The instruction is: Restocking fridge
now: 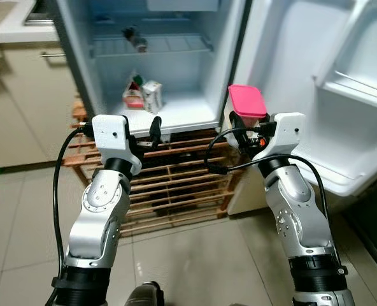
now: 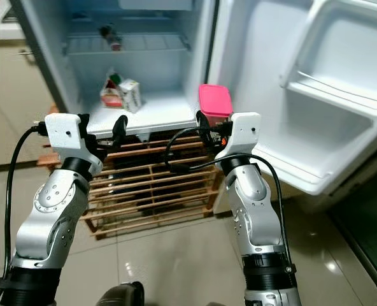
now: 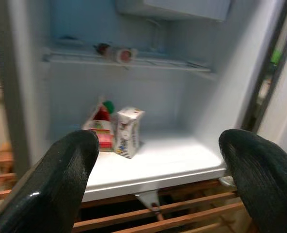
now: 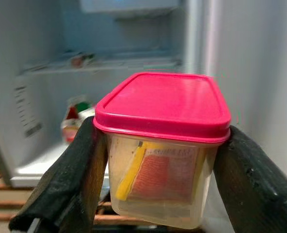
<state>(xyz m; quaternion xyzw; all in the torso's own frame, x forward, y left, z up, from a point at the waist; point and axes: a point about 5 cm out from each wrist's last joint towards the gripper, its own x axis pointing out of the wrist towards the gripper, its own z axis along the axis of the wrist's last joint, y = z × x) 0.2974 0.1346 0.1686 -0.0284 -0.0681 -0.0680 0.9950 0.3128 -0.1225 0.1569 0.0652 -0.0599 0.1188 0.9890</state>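
The fridge (image 1: 176,115) stands open in the upper half of the frame, and its floor already holds two cartons (image 1: 144,94); a bottle (image 1: 135,39) lies on the wire shelf above. The right end effector (image 1: 244,124) is clamped on a plastic tub with a pink lid (image 1: 247,102), held just outside the fridge's front edge, centre right. The left end effector (image 1: 151,135) hangs with fingers apart, holding nothing. The tub is not yet placed, so restocking seems partly done.
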